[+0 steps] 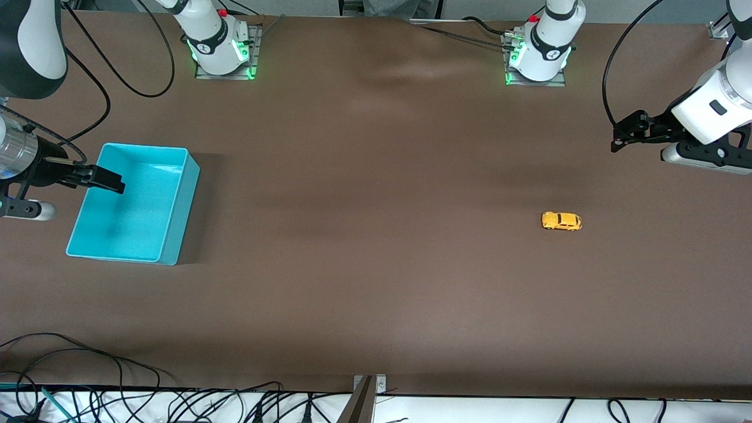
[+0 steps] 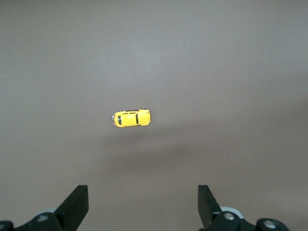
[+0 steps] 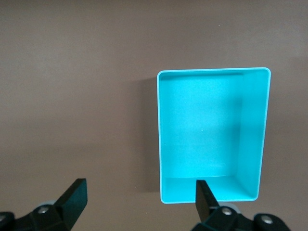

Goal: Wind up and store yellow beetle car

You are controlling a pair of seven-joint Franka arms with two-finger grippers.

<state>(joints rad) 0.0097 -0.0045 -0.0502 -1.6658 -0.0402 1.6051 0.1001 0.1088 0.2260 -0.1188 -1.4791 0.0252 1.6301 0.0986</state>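
Yellow beetle-shaped toy car [image 2: 132,118], light and rigid, sits ahead of the spread left gripper [image 2: 143,207]: pinch its flanks; the right gripper [image 3: 139,204] waits spread

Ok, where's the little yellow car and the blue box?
yellow beetle car [image 1: 561,221]: front view, on its wheels.
turquoise bin [image 1: 174,208]: front view, on its base toward the right arm's end.

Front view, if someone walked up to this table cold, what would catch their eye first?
Most likely the turquoise bin, open and with nothing in it, at the right arm's end of the brown table. Next, the tiny yellow beetle car, alone on its wheels toward the left arm's end. The right gripper hangs open above the bin's edge, and the left gripper hangs open high above the table near the car, touching nothing.
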